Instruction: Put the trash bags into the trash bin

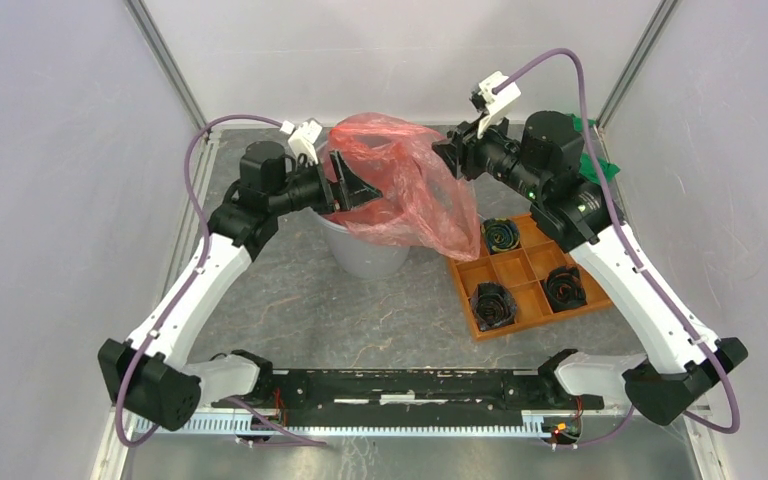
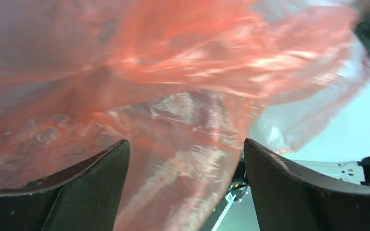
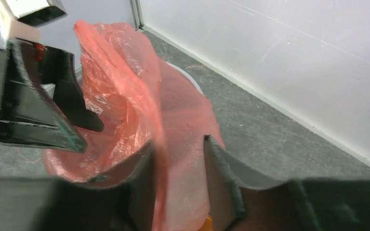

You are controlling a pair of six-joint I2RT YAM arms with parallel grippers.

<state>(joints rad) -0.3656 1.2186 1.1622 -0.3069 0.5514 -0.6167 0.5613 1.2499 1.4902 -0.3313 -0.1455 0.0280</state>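
— What is on the left?
— The left gripper (image 1: 360,188) (image 2: 185,144). Its two fingers are wide apart, and the red film lies right in front of them and fills the gap.

— Where is the trash bin (image 1: 365,255)?
— Just under that gripper. It is grey and it stands up straight on the table (image 1: 360,330). Only a bit of its rim (image 3: 192,79) peeks out.

— And the trash bag (image 1: 410,190) (image 2: 173,72) (image 3: 125,86)?
— It is up in the air, puffed out over the top of the bin. One floppy side hangs down past the rim on the right. I cannot tell if any of it is inside the bin.

— What is the right gripper (image 1: 448,155) (image 3: 178,144) doing?
— Its fingers are close together, and the bag's film runs down between them. It is closing on the bag.

— What is further right?
— An orange tray (image 1: 513,268) with little boxes. Three dark rolls (image 1: 492,303) sit in three of them. Behind the right arm, a green cloth (image 1: 592,165) peeks out.
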